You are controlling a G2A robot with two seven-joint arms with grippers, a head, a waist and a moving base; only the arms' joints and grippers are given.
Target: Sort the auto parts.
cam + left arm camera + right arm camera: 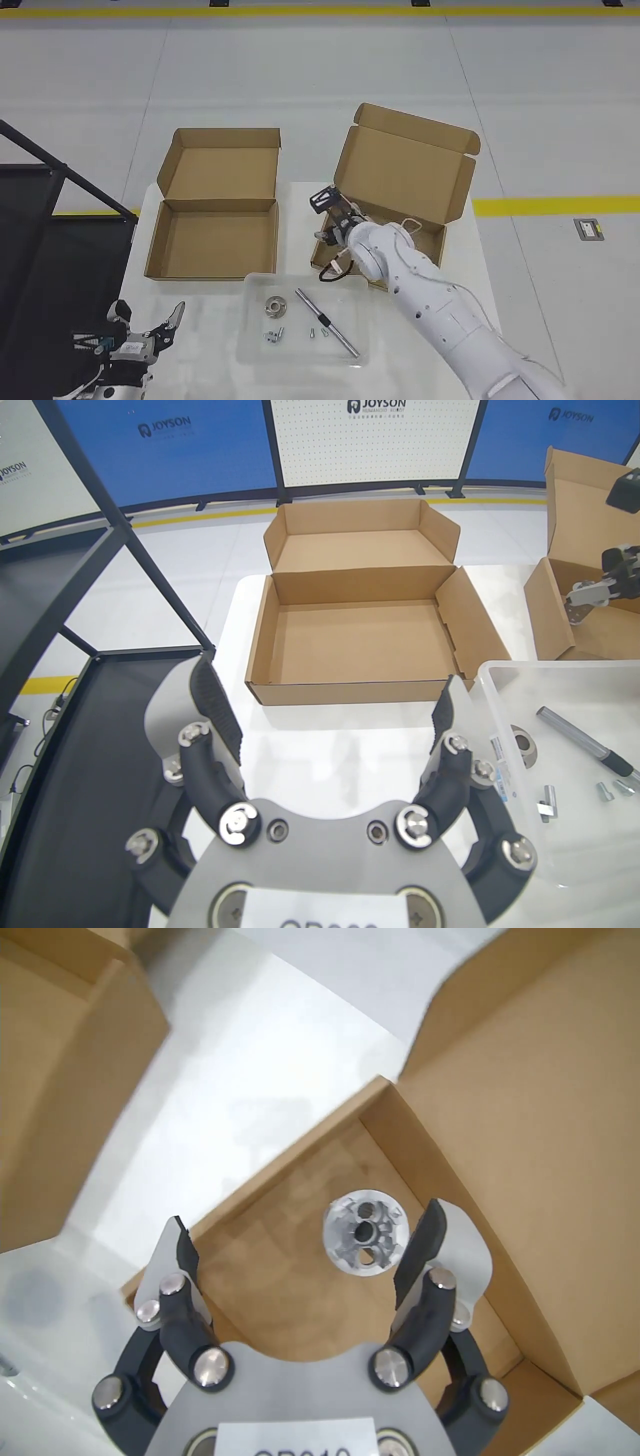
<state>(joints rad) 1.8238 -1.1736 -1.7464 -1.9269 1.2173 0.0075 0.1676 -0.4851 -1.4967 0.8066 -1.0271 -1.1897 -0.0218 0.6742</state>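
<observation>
Auto parts [320, 318] lay in two places. A round grey part [365, 1238] with holes through its face sat inside the right-hand box [525, 1128] [405, 175], near one corner of its floor. The rest stayed in the clear tray [262, 276] [487, 672] at the near edge of the white worktop [210, 320]: a long rod [340, 338] [585, 745] lying slantwise, a flanged disc [272, 305] [525, 745] beside it, and a few small bolts [275, 335] [547, 800].

The right end effector [305, 1215] [330, 220] hung over the left side of the right-hand box with its fingers spread wide and nothing between them. The grey part lay below, closer to one pad than the other and touching neither.

The left-hand box [213, 243] [360, 620] stood with its lid folded back, beside the right-hand one and just behind the tray. The left end effector [327, 680] [150, 312] hovered at the worktop's near left corner, just beside the tray, fingers also apart and holding nothing.

A small sticker [500, 770] sat on the tray's wall, its print too small to make out. Each end effector's plate carried a white label [297, 1438], cut off at the edge. A black rack [40, 250] stood to the left of the worktop, and blue and white panels [375, 440] with printed logos closed off the room behind.
</observation>
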